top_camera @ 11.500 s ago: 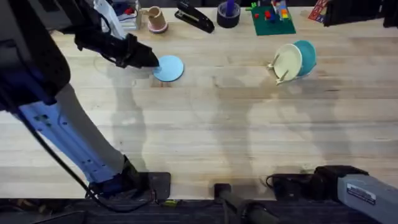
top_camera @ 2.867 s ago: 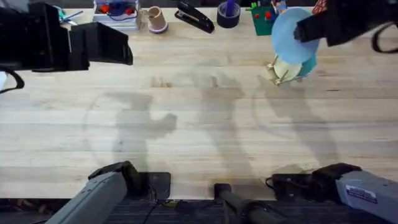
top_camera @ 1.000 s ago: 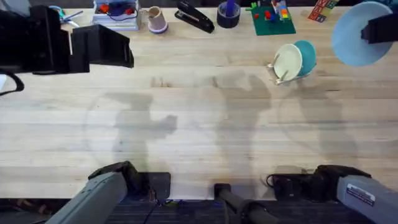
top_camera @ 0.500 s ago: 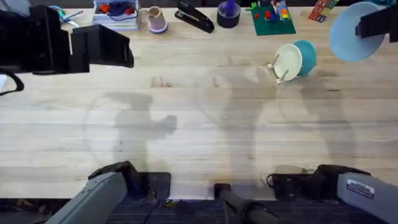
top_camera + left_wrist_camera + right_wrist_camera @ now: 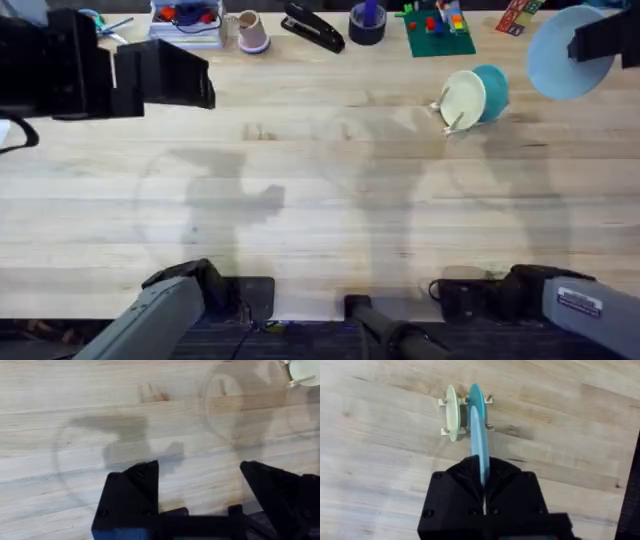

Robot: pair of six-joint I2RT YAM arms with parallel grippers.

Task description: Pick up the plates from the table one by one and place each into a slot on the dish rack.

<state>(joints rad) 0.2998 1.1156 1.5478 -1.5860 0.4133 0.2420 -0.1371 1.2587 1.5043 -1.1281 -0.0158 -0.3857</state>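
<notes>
High over the table's far right, my right gripper [image 5: 590,44] is shut on the pale blue plate [image 5: 560,55]. In the right wrist view that plate [image 5: 480,450] stands edge-on between the fingers of the gripper [image 5: 483,474]. The dish rack [image 5: 490,398] lies on the table [image 5: 320,200] beneath it. A cream plate [image 5: 463,98] and a teal plate [image 5: 493,88] stand upright in the rack; in the right wrist view the cream plate [image 5: 451,412] and teal plate [image 5: 474,393] show side by side. My left gripper [image 5: 195,85] hovers open at the far left, its fingers [image 5: 132,492] wide apart over bare wood.
Along the far edge stand a clear tray [image 5: 187,22], a pink cup [image 5: 252,32], a black stapler [image 5: 312,27], a dark tape roll [image 5: 367,22] and a green baseplate with bricks [image 5: 438,30]. The arm bases sit at the near edge.
Over the last second my right gripper has carried the pale blue plate slightly left, toward the rack. Earlier still, the plate lay on the table by the left gripper. The left arm is still.
</notes>
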